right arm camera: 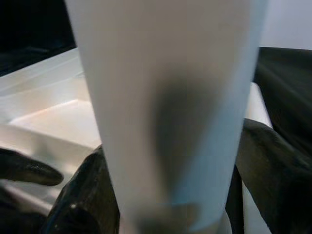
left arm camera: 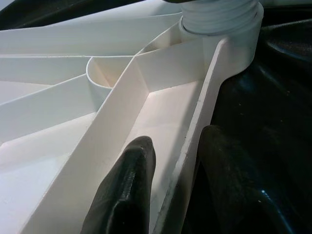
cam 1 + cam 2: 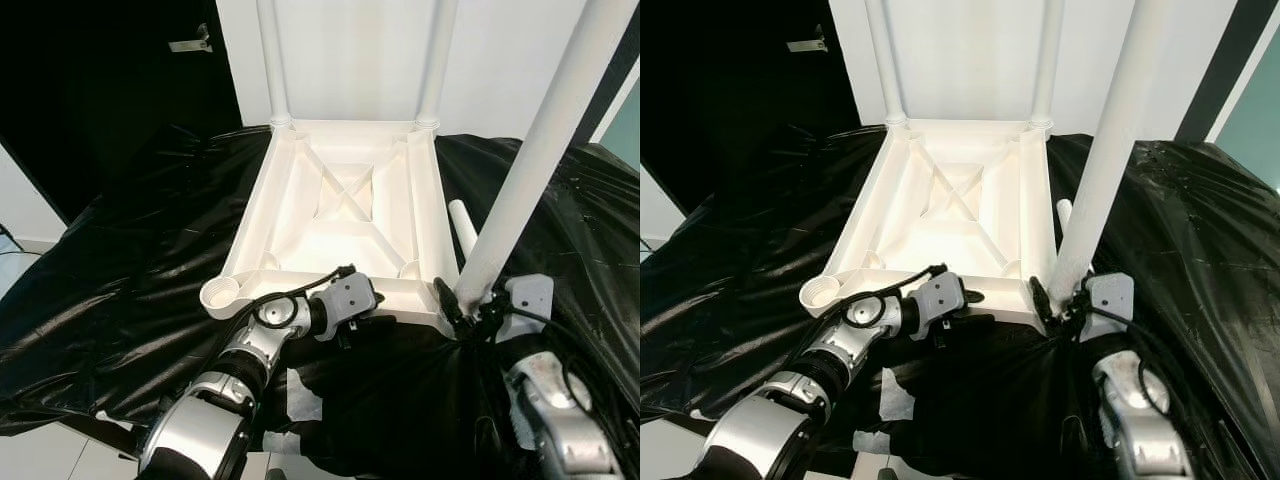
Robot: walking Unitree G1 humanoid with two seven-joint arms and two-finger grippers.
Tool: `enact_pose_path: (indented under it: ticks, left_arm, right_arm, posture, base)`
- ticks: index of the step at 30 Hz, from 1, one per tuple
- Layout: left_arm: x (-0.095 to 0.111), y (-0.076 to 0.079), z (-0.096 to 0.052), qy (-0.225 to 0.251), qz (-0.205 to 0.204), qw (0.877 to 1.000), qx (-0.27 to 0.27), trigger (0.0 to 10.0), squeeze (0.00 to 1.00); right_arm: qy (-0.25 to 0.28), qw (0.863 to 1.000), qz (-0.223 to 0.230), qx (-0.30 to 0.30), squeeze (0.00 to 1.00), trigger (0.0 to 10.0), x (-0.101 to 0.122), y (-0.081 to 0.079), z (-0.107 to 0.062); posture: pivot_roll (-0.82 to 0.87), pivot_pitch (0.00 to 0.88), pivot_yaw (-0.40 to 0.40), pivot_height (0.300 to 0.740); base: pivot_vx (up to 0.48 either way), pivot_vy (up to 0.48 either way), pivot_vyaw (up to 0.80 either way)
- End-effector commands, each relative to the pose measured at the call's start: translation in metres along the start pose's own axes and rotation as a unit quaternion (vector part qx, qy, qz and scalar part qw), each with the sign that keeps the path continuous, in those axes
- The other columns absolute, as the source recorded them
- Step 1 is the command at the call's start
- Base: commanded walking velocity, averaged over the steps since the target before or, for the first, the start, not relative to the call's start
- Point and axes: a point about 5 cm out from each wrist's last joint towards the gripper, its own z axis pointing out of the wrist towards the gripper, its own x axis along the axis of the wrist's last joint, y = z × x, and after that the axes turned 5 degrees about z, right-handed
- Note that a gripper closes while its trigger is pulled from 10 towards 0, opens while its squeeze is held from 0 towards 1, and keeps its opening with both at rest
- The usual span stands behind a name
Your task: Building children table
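We are holding a white table leg (image 3: 520,180) with our right end effector (image 3: 470,318), its two black fingers (image 1: 78,204) closed around the leg's lower end at the near right corner of the upturned tabletop (image 3: 345,215). The leg is rising tilted up and to the right from that corner. Our left end effector (image 2: 168,190) is gripping the near rim of the tabletop, one finger (image 2: 124,190) inside the wall and the other outside it. The near left corner socket (image 3: 222,295) is standing empty just beside our left arm. Two more legs (image 3: 272,60) are standing upright in the far corners, and another loose leg (image 3: 463,228) is lying along the tabletop's right side. The white tabletop is resting underside-up on a surface draped in black plastic sheeting (image 3: 130,270), with a white wall (image 3: 350,50) behind it.
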Motion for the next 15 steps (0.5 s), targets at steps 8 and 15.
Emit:
enact_pose_path:
  ticks: [8,15]
  left_arm:
    - [-0.023,0.009,-0.002,-0.052,-0.043,0.995,0.071,10.0,0.00]
    - [-0.023,0.008,-0.003,-0.053,-0.044,0.995,0.073,10.0,0.00]
  right_arm:
    - [-0.007,0.995,0.037,0.097,0.00,1.7,0.011,0.015,0.006]
    - [-0.018,0.986,0.057,0.154,0.00,0.0,0.012,0.015,0.004]
  posture:
    - [-0.02,0.000,-0.004,0.740]
    - [-0.02,0.000,-0.004,0.740]
  base:
    - [0.000,0.000,0.00]
    - [0.000,0.000,0.00]
